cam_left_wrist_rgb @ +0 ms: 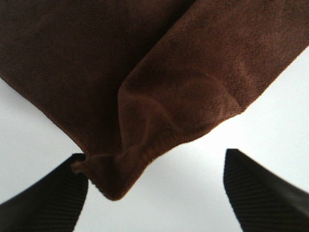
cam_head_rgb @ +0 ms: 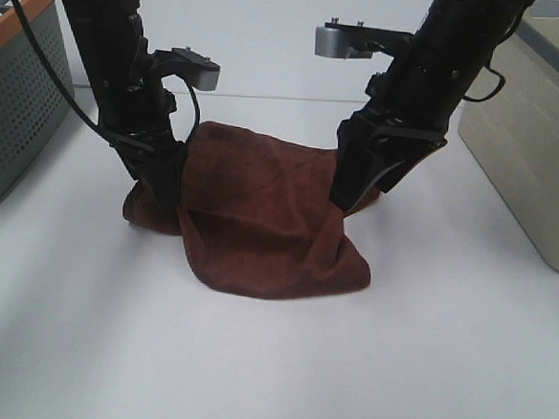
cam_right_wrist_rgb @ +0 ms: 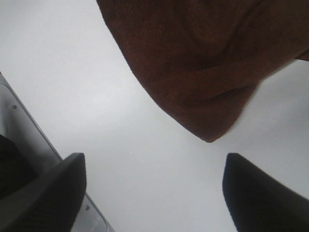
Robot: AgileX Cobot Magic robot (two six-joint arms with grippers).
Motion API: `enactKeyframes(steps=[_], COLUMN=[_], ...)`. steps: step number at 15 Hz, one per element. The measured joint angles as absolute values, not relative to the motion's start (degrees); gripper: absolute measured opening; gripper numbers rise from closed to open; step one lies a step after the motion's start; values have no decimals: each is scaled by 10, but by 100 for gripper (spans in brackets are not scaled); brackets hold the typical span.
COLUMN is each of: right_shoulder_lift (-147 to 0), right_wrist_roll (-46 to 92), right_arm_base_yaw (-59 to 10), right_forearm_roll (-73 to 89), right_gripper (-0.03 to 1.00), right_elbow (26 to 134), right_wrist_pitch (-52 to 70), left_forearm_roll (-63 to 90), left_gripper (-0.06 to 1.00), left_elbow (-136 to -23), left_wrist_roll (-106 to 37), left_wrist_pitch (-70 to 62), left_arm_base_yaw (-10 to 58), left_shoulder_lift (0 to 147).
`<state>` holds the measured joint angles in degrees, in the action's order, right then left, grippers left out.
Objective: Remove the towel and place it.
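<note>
From left to right, our left gripper [cam_head_rgb: 163, 190] and right gripper [cam_head_rgb: 349, 197], fingers spread, flank the towel [cam_head_rgb: 264, 223] heaped mid-frame on the table [cam_head_rgb: 441, 374], and closing now may catch only a thin corner that slips.

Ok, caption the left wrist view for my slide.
Open left fingers straddle a corner of the brown towel on the white table.

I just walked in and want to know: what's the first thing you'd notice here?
The brown towel, crumpled in a heap in the middle of the white table. Two black arms reach down to it, the left gripper at its left corner and the right gripper at its right corner, both with jaws open. A grey bin stands far left, a beige one far right.
</note>
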<state>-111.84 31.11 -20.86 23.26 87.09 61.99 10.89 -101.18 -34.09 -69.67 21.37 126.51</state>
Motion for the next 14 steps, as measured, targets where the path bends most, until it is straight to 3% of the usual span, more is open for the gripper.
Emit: enactKeyframes(steps=[3, 14], right_shoulder_lift=[-1105, -924], right_wrist_roll=[266, 17], right_arm_base_yaw=[-209, -209], right_forearm_roll=[207, 150], right_gripper=[68, 68], right_elbow=[875, 914], right_wrist_pitch=[620, 622], left_forearm_roll=[106, 99], left_gripper=[82, 82], left_elbow=[-1012, -1012], left_wrist_roll=[-332, -100], left_wrist_pitch=[-697, -698], left_arm_base_yaw=[214, 214], left_shoulder_lift=[1250, 1042])
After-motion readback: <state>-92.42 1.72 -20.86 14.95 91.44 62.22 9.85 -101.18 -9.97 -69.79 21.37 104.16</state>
